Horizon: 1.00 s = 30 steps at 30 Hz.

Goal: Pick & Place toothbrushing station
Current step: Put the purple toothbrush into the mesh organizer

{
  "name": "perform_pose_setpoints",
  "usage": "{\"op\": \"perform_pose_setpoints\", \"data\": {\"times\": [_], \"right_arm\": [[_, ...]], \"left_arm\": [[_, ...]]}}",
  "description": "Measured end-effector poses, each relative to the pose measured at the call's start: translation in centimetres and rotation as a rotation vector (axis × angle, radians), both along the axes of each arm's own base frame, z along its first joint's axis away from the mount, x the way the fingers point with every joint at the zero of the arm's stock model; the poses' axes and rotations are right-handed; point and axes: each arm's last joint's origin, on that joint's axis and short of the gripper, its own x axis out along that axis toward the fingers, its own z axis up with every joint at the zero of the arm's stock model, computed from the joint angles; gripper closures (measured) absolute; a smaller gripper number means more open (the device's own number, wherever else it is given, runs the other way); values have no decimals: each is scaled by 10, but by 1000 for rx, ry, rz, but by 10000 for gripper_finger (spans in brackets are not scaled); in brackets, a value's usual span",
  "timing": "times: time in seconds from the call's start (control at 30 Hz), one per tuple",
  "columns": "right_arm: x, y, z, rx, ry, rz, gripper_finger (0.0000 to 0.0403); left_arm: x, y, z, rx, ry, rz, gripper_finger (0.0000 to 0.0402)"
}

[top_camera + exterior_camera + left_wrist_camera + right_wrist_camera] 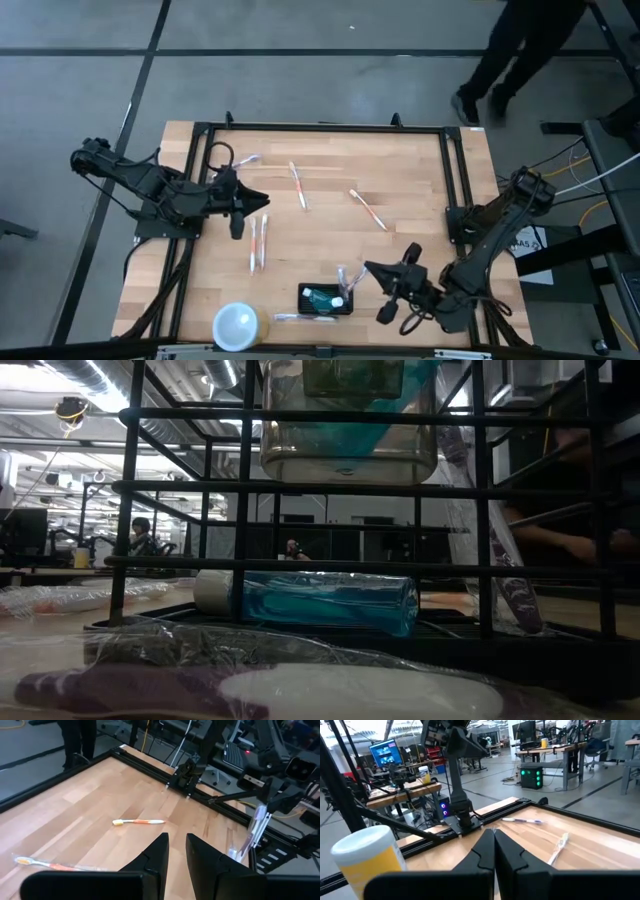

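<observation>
The station (326, 298), a small black box, sits on the table (320, 180) near its front edge. Inside it lies a teal tube with a white cap (321, 296), and at its right end a wrapped toothbrush (348, 280) leans out over the rim. In the low view the tube (325, 600) lies on its side behind the black bars, and the brush (500, 560) stands tilted to its right.

Just left of the station stands a yellow cup (238, 325) with a white top; what it holds cannot be told. A wrapped item (305, 318) lies along the station's front side, touching or nearly so.

The right gripper (372, 268) hovers just right of the station, its fingers closed on a wrapped toothbrush. The left gripper (262, 199) is well behind and left of the station, fingers slightly parted and empty.

Loose toothbrushes lie behind the station: a pair (258, 242) to its left, one (298, 186) farther back, one (368, 209) to the right.
</observation>
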Motion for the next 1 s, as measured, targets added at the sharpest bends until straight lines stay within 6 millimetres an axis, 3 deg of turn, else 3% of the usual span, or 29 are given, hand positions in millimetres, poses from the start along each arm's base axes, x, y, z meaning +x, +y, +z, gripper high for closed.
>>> {"op": "perform_pose_setpoints", "data": {"times": [0.4, 0.6, 0.87, 1.0], "right_arm": [[10, 7, -20, 5, 24, 50, 403], [22, 26, -28, -75, 67, 63, 403], [34, 39, -58, -74, 83, 30, 402], [41, 36, -64, -39, 88, 54, 373]], "left_arm": [[-2, -5, 0, 1, 3, -40, 341], [-3, -7, 0, -12, -1, -44, 341], [-3, -8, 1, -30, -13, -42, 341], [-3, -8, 1, -37, -19, -48, 341]]}}
